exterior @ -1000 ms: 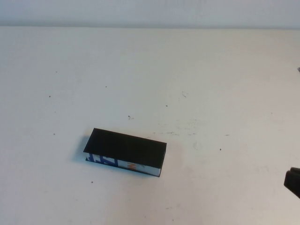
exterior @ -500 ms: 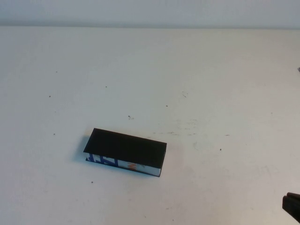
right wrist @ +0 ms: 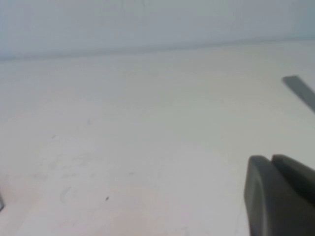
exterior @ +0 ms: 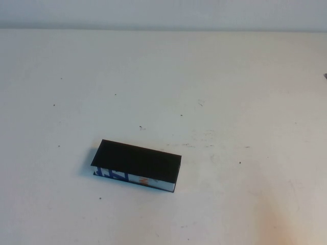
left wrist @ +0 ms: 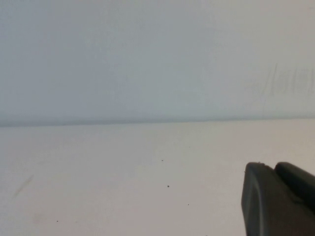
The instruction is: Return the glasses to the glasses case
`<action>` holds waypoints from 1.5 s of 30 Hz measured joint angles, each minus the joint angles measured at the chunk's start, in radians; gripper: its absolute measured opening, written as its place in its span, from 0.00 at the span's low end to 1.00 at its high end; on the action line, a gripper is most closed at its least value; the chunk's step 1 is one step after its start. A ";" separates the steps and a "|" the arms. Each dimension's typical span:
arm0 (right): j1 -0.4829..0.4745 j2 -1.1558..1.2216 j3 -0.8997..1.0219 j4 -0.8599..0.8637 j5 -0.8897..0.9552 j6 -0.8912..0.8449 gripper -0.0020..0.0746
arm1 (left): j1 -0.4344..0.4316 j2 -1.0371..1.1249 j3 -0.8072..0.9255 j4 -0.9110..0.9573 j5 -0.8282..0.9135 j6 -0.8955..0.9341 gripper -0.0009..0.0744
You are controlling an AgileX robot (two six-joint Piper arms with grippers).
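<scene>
Across nearly the whole high view spreads the white table (exterior: pixel 214 92), speckled with small dark marks and bare but for one thing. Lower left of centre in that view sits the glasses case (exterior: pixel 136 166), a black rectangular box lying at a slight slant, its black top face flat and unbroken, its near side white with blue and orange print. With that top face showing no gap, the lid looks shut, and the glasses appear nowhere on the table, so they are most likely inside already.

Neither arm shows in the high view. The left gripper (left wrist: pixel 278 199) appears only as dark finger ends at the lower right of the left wrist view, over bare table facing the wall; the right gripper (right wrist: pixel 278 194) shows the same way at the lower right of the right wrist view. Each pair of finger ends lies close side by side, but whether the jaws are pressed together I cannot tell.

If this is the closing step, doing it well means keeping both arms well apart from the case while the left stays still and the right is still moving, so nothing nudges the box or lifts its flap.
</scene>
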 joint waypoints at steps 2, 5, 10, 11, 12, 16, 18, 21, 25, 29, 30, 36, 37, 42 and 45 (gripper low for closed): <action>-0.085 -0.072 0.051 -0.007 -0.051 0.022 0.01 | 0.000 0.000 0.000 0.000 -0.001 0.000 0.01; -0.129 -0.165 0.091 -0.010 -0.060 0.051 0.01 | 0.000 0.000 0.000 0.000 -0.003 0.000 0.01; -0.134 -0.215 0.095 -0.010 -0.037 0.072 0.01 | 0.000 -0.001 0.000 0.000 -0.003 0.000 0.01; -0.134 -0.215 0.095 -0.008 -0.035 0.073 0.01 | 0.000 -0.001 0.000 0.000 -0.003 0.000 0.01; -0.134 -0.215 0.095 -0.006 -0.035 0.073 0.01 | 0.000 -0.001 0.000 0.000 -0.003 0.000 0.01; -0.134 -0.215 0.095 -0.002 -0.035 0.075 0.01 | 0.000 -0.001 0.000 0.000 -0.009 0.000 0.01; -0.134 -0.215 0.095 -0.002 -0.035 0.075 0.01 | 0.000 -0.001 0.000 0.000 -0.009 0.000 0.01; -0.134 -0.215 0.095 0.092 -0.020 0.000 0.01 | 0.000 -0.001 0.000 0.000 -0.009 0.000 0.01; -0.134 -0.215 0.095 0.437 0.070 -0.419 0.01 | 0.000 -0.001 0.000 0.000 -0.009 0.000 0.01; -0.134 -0.215 0.095 0.541 0.196 -0.564 0.01 | 0.000 -0.001 0.000 0.000 -0.009 0.000 0.01; -0.134 -0.215 0.095 0.550 0.217 -0.577 0.01 | 0.000 -0.001 0.000 0.000 -0.009 0.000 0.01; -0.134 -0.215 0.095 0.562 0.233 -0.596 0.01 | 0.000 -0.001 0.000 0.000 -0.009 0.000 0.01; -0.134 -0.215 0.095 0.562 0.233 -0.596 0.01 | 0.000 -0.001 0.000 0.000 -0.009 0.000 0.01; -0.134 -0.215 0.095 0.564 0.233 -0.598 0.01 | 0.000 -0.001 0.000 0.000 -0.009 0.000 0.01; -0.134 -0.215 0.095 0.566 0.233 -0.598 0.01 | 0.000 -0.001 0.000 0.000 -0.009 0.000 0.01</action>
